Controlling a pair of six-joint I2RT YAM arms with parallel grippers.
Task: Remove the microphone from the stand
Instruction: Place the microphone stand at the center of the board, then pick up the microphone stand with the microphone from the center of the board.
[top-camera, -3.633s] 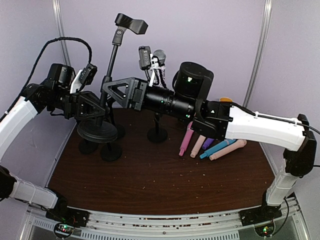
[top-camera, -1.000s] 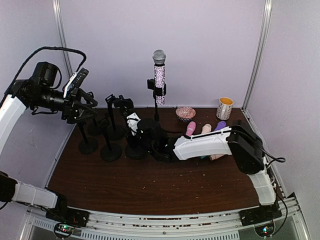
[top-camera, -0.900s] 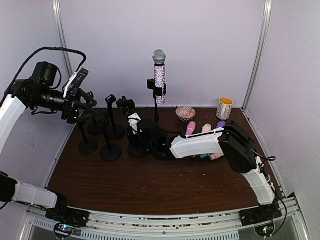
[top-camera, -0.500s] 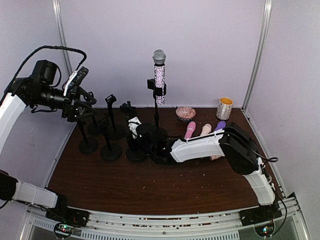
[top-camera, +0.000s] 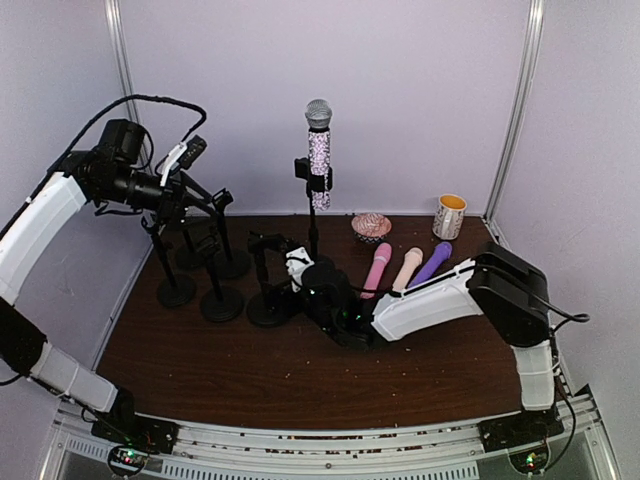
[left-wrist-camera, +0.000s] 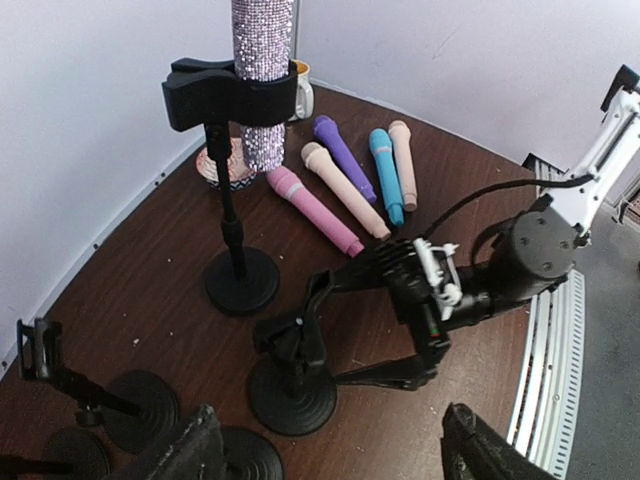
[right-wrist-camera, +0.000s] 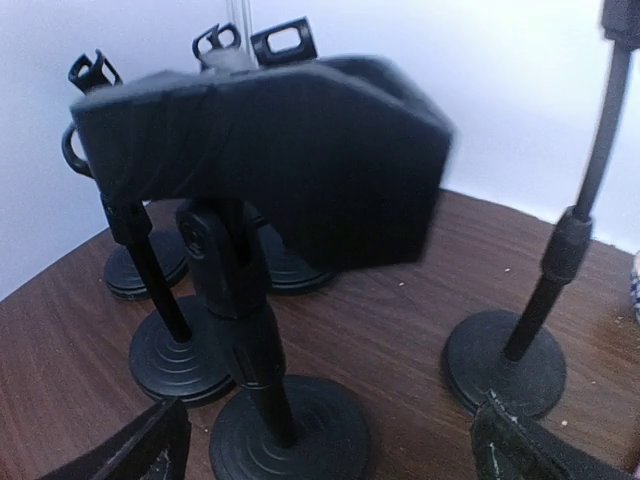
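Note:
The glitter-covered microphone (top-camera: 318, 150) (left-wrist-camera: 262, 80) stands upright in the black clip (left-wrist-camera: 230, 92) of its tall stand (left-wrist-camera: 242, 282) at the back middle; its pole and base show at the right of the right wrist view (right-wrist-camera: 505, 375). My left gripper (top-camera: 200, 195) (left-wrist-camera: 330, 465) hangs open, high at the left above the stands, holding nothing. My right gripper (top-camera: 268, 268) (right-wrist-camera: 330, 460) lies low and open, its fingers (left-wrist-camera: 390, 372) either side of a short empty stand (top-camera: 270, 300) (right-wrist-camera: 260, 160) (left-wrist-camera: 293, 390), apart from the microphone.
Several more empty stands (top-camera: 222, 300) crowd the left of the table. Coloured microphones (top-camera: 375, 270) (left-wrist-camera: 345, 190) lie in a row at the right. A mug (top-camera: 450, 215) and a small patterned bowl (top-camera: 370, 225) sit by the back wall.
My right gripper has opened wide and let go of the short empty stand, drawing back a little to the right. My left arm has swung right, toward the stands.

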